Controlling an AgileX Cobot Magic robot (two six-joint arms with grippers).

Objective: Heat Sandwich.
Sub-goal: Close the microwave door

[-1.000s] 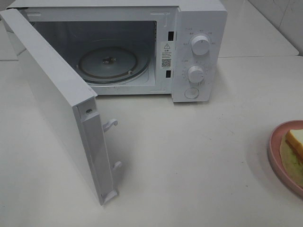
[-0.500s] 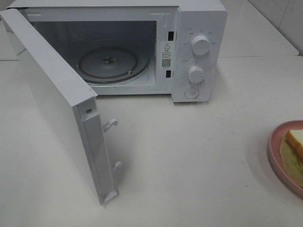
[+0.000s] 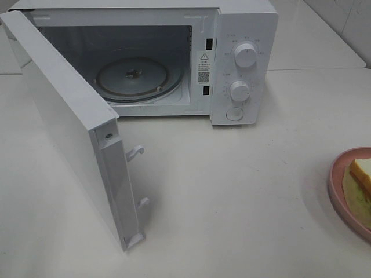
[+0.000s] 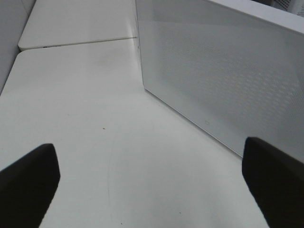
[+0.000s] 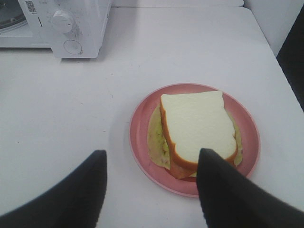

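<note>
The sandwich (image 5: 197,121), white bread over an orange filling and a pale green leaf, lies on a pink plate (image 5: 137,135). In the exterior high view only its left part (image 3: 360,171) shows, on the plate (image 3: 336,185) at the right edge. My right gripper (image 5: 153,153) hovers open over the plate's near side, one finger (image 5: 223,190) in front of the sandwich's near corner and the other (image 5: 76,194) over bare table. My left gripper (image 4: 149,145) is open wide above the table, beside the microwave door (image 4: 223,71). Neither gripper shows in the exterior high view.
The white microwave (image 3: 243,63) stands at the back with its door (image 3: 64,116) swung far out to the left toward the front. A glass turntable (image 3: 132,78) sits bare inside. White table (image 3: 232,191) stretches between the microwave and the plate.
</note>
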